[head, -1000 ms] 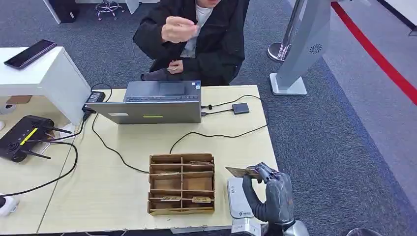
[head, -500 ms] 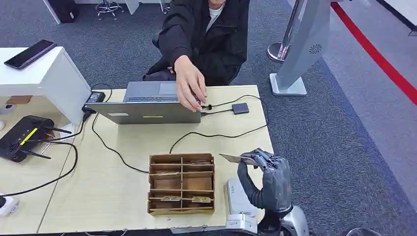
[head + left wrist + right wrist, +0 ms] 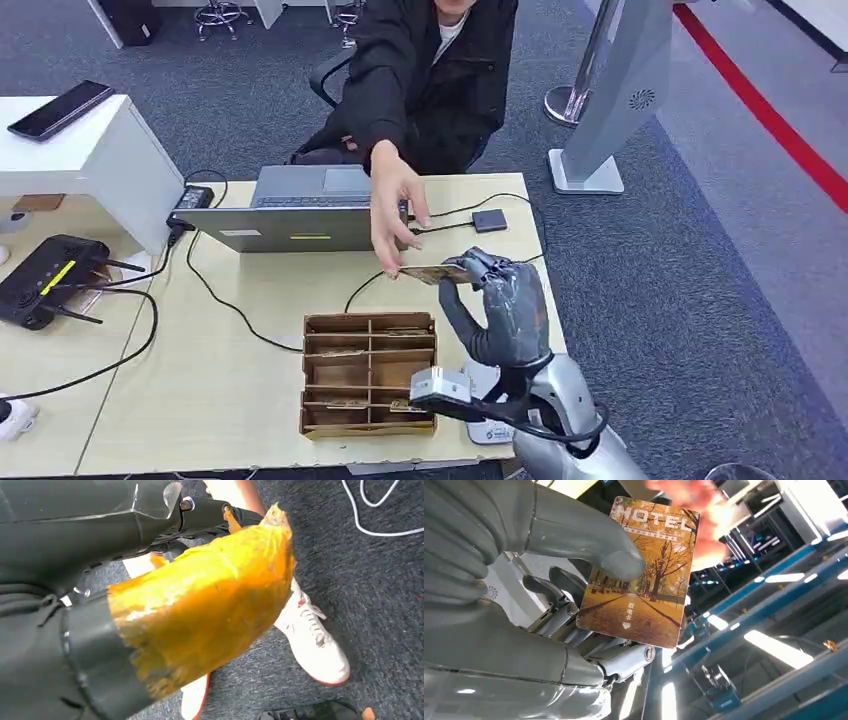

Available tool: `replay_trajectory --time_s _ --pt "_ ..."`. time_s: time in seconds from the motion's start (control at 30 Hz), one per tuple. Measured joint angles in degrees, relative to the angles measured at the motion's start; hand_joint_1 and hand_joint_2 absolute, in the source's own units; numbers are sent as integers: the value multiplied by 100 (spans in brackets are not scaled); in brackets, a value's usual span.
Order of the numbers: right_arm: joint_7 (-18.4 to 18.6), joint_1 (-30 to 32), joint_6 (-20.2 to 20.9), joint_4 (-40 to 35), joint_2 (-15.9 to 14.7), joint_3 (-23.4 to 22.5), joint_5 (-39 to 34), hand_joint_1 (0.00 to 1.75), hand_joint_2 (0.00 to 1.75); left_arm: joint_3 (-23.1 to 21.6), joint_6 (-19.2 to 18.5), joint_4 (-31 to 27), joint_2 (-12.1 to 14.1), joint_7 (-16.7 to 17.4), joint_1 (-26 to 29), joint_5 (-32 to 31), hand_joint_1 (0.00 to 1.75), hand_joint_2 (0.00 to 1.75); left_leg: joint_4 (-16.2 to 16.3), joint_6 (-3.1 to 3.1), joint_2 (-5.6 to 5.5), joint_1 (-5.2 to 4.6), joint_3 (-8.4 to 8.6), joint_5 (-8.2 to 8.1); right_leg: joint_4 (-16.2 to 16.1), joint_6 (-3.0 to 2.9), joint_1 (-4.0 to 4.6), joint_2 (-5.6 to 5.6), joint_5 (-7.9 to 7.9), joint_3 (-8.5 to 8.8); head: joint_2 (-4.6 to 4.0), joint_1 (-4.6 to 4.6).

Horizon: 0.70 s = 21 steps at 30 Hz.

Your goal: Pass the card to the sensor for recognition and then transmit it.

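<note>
My right hand is raised over the table's right side and pinches a yellow hotel card between thumb and fingers, holding it flat. A person's hand reaches over the laptop, and its fingertips touch the card's far end. In the right wrist view the card shows an autumn tree picture with "HOTEL" printed on it. My thumb presses on its face. The white card sensor lies near the table's front edge, partly hidden by my right arm.
A cardboard divider box with several compartments, some holding cards, sits left of my hand. Behind it are a grey laptop, a small dark box and black cables. A black router lies far left.
My right hand has lifted the card from above the sensor and carried it forward toward the person. The person's hand came down over the laptop and now touches the card.
</note>
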Motion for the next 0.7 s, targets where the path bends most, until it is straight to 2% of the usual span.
replay_trajectory --time_s 0.47,0.7 --pt "81 -339 81 367 190 101 -17 175 175 -90 -37 0 9 4 -14 -17 0 0 0 -2 -2 0 -1 1 0 0 0 -1 0 0 0 0" --pt "335 -704 459 713 352 228 -52 171 175 -136 -79 0 24 61 -59 -114 0 0 0 -3 -1 0 0 3 2 0 0 -1 0 0 0 0"
